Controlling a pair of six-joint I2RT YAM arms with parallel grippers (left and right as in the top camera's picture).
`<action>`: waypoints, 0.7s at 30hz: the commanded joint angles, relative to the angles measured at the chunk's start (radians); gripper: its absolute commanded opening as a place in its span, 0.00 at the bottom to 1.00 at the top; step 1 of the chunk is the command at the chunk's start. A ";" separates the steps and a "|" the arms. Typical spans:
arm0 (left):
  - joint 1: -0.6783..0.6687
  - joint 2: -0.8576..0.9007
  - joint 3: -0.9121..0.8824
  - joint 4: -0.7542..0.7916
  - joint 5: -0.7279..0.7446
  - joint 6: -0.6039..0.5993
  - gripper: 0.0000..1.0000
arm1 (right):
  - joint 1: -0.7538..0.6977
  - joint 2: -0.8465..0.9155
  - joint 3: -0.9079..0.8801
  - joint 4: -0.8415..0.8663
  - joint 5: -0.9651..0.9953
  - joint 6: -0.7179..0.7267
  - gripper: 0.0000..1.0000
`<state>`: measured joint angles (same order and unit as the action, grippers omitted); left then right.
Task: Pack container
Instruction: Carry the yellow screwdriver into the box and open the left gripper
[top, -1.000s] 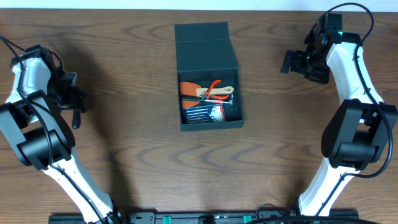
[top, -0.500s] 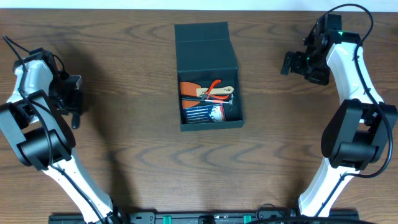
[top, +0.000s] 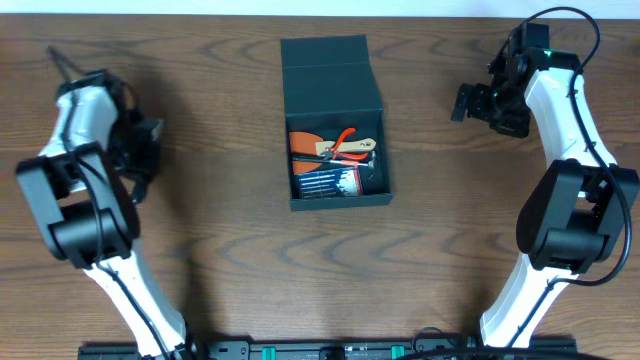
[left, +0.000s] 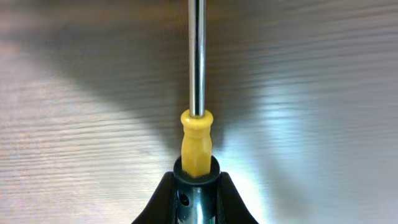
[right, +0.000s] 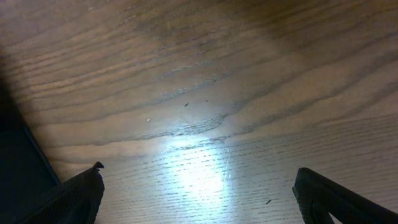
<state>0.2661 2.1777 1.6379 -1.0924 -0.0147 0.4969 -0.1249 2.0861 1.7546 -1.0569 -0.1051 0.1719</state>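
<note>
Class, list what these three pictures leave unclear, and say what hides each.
1. Screwdriver tip: left wrist view, shaft runs off the top edge.
2. Its handle: same view, mostly hidden inside the left gripper.
3. Container contents: overhead, small and overlapping; only red-handled pliers are clear.
4. Right gripper: right wrist view, only two fingertips show at the bottom corners.

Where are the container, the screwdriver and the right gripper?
container (top: 330, 85), overhead view, on the folded-back flap lid.
screwdriver (left: 196, 146), left wrist view, on the yellow handle.
right gripper (right: 198, 177), right wrist view, midway between its open fingertips.
</note>
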 joint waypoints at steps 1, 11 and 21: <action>-0.124 -0.140 0.050 -0.027 0.004 -0.007 0.06 | 0.008 0.008 -0.003 -0.002 -0.009 -0.012 0.99; -0.562 -0.434 0.090 0.030 0.004 0.176 0.06 | 0.008 0.008 -0.003 -0.002 -0.009 -0.012 0.99; -0.877 -0.370 0.065 0.044 0.005 0.391 0.06 | 0.008 0.008 -0.003 -0.006 -0.014 -0.011 0.99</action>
<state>-0.5808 1.7550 1.7226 -1.0420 -0.0032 0.8070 -0.1249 2.0865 1.7546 -1.0580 -0.1055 0.1719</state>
